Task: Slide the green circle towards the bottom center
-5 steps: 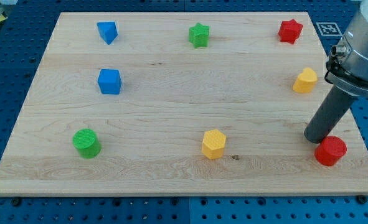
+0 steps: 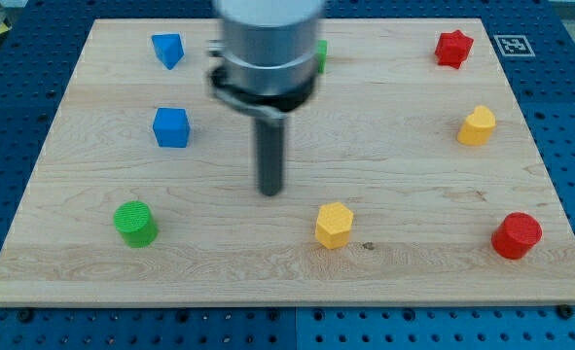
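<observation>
**Barely begun: green circle not yet pushed**

Untouched, the green circle (image 2: pixel 134 223) sits near the board's (image 2: pixel 413 262) bottom-left corner. My tip (image 2: pixel 269 192), a bare rod holding nothing, stands mid-board, well apart from it. The whole slide toward the bottom centre remains.

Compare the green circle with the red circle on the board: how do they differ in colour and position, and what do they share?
The green circle is green; the red circle is red. The green circle sits near the view's bottom left, the red circle near the bottom right. My tip is nearer the green circle, up and to its right, touching neither. Both are short upright cylinders resting on the wooden board.
</observation>
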Available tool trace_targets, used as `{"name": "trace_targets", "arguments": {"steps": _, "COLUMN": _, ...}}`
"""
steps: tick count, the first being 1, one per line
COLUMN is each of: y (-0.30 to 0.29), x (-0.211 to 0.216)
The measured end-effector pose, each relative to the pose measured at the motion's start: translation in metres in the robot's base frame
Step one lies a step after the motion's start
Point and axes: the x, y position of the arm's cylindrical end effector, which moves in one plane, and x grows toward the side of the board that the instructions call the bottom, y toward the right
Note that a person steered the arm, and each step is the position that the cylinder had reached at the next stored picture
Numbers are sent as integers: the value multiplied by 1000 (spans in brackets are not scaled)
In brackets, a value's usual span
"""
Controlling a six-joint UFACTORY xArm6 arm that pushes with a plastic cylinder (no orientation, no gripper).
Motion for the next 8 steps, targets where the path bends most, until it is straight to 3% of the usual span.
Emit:
{"name": "trace_targets", "arguments": {"steps": 2, "y": -181, "x": 0}}
{"name": "trace_targets", "arguments": {"steps": 3, "y": -221, "x": 13}}
{"name": "trace_targets", "arguments": {"steps": 4, "y": -211, "x": 44}}
{"name": "trace_targets", "arguments": {"steps": 6, "y": -88, "x": 44}}
{"name": "trace_targets", "arguments": {"steps": 7, "y": -64, "x": 41}}
{"name": "trace_targets", "arguments": {"steps": 8, "y": -103, "x": 38}}
